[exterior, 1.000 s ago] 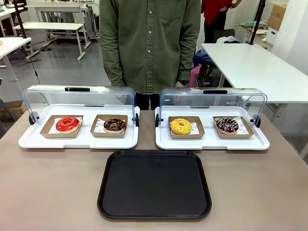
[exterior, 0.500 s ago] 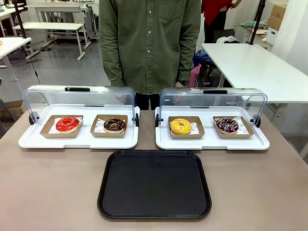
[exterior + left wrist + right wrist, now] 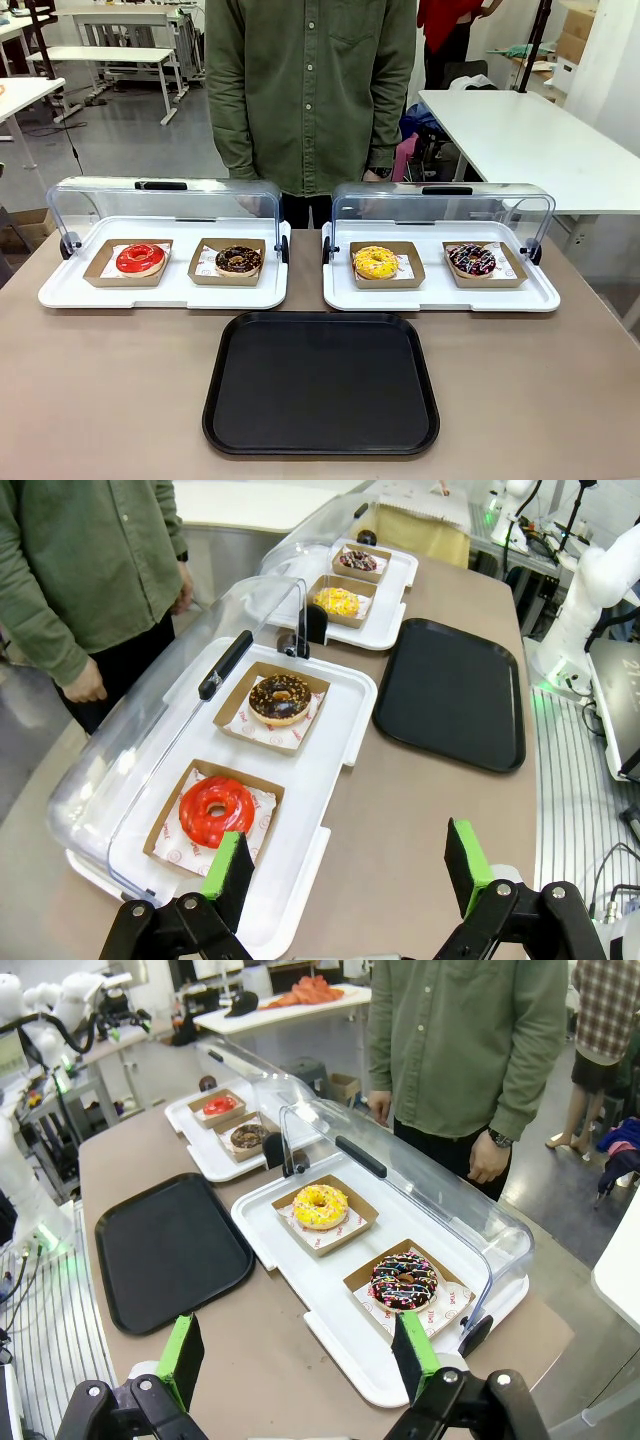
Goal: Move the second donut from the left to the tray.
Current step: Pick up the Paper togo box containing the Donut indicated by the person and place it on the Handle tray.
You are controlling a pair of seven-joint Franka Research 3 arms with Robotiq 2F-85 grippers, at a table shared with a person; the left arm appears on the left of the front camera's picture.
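Chocolate donut (image 3: 238,260), ring-shaped, pale sprinkles

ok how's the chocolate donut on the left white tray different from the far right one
The chocolate donut carries small yellowish sprinkles; the far-right donut has white drizzle and coloured sprinkles. The chocolate donut sits on the left white tray, the far-right donut on the right white tray. Both are dark-iced rings in shallow brown cardboard boxes.

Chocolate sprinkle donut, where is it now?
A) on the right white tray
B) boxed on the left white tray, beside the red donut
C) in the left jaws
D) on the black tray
B: the chocolate donut sits in its cardboard box on the left white tray, next to the red donut.
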